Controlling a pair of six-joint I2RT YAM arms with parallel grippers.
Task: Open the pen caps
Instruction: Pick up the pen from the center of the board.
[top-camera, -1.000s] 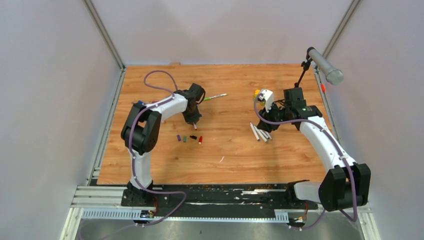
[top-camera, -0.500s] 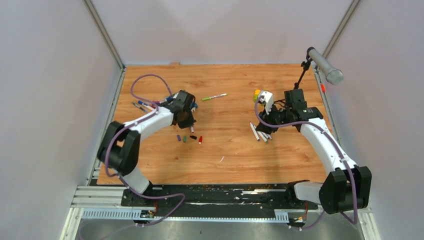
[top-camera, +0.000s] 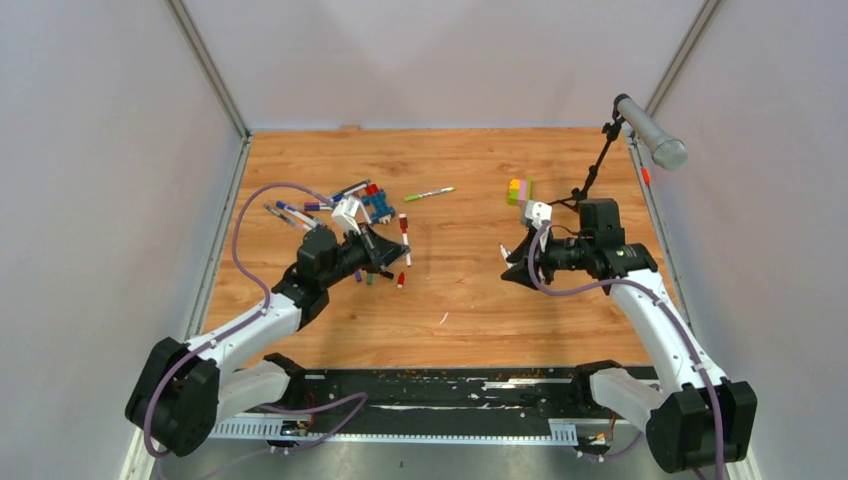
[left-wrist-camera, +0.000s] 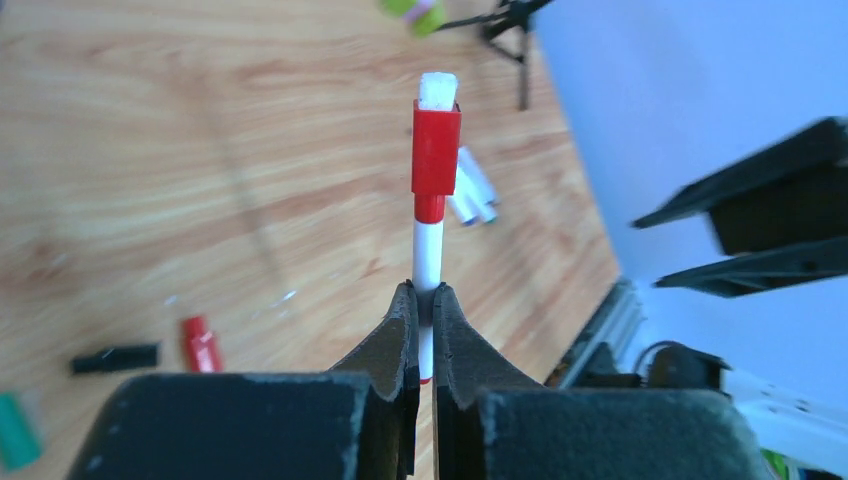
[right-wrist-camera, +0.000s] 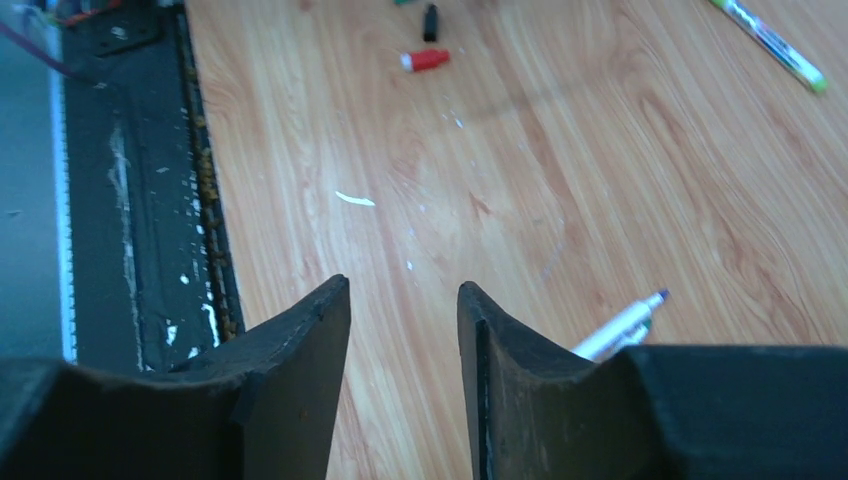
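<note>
Pen caps (left-wrist-camera: 200, 343) lie loose on the wooden table (top-camera: 470, 320): a red, a black and a green one close together near the middle, below the left gripper (left-wrist-camera: 425, 297). That gripper's fingers (left-wrist-camera: 395, 340) are pressed almost together on the white barrel of a red pen (left-wrist-camera: 428, 250), which sticks straight out beyond the fingertips. A red cap (left-wrist-camera: 436, 150) sits on the pen's far end, with a white end showing past it. The right gripper (right-wrist-camera: 402, 292) hovers above the table to the right of centre, pointing toward the left one. Its fingers (right-wrist-camera: 300, 340) stand partly open, with a clear gap and nothing between them, and they touch nothing. A white pen with a bluish tip (right-wrist-camera: 625, 322) lies on the table, showing past one finger in the right wrist view. More pens (top-camera: 300, 212) are scattered at the far left of the table, next to a blue-and-red toy brick figure (top-camera: 376, 203). A green pen (top-camera: 428, 193) lies alone to the right of that figure.
</note>
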